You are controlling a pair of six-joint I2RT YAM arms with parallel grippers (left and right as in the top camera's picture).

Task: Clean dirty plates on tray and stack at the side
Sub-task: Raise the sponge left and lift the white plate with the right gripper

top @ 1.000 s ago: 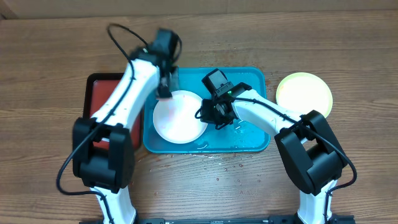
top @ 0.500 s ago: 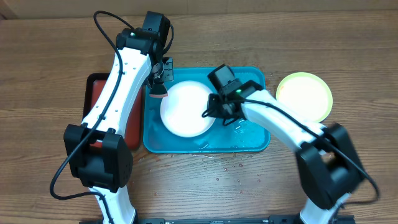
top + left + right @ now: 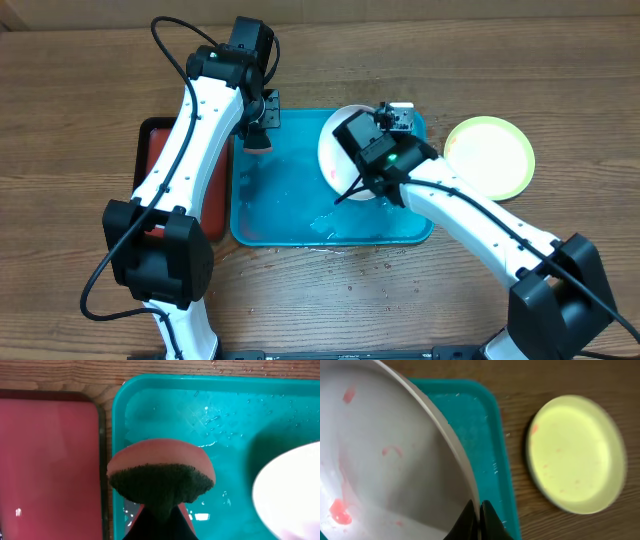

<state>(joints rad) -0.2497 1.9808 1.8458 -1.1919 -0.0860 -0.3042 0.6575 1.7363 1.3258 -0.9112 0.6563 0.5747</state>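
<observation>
The right gripper (image 3: pixel 476 511) has the rim of the white plate (image 3: pixel 385 460) between its two fingers. The jaws are pressed together on this rim, one on the inner side and one on the outer side. The plate's bowl goes away from the jaws to the left in the right wrist view. From overhead the plate is over the right half of the tray (image 3: pixel 300 225), near the far rim, and it looks tilted. If its lower edge touches the tray I cannot tell.

The inside of the plate is dirty. It has one wet red-orange spot near the low left, a thin curved streak in the middle and a faint mark higher up.

The yellow-green plate (image 3: pixel 489 156) lies flat on the table (image 3: pixel 80 90), just to the right of the tray, with some small faint red marks.

The left gripper (image 3: pixel 157 517) is closed on a sponge (image 3: pixel 161 476), pink with a dark rough face, over the tray's far left corner. The tray floor is wet. The red tray (image 3: pixel 50 460) lies just beside it on the left.
</observation>
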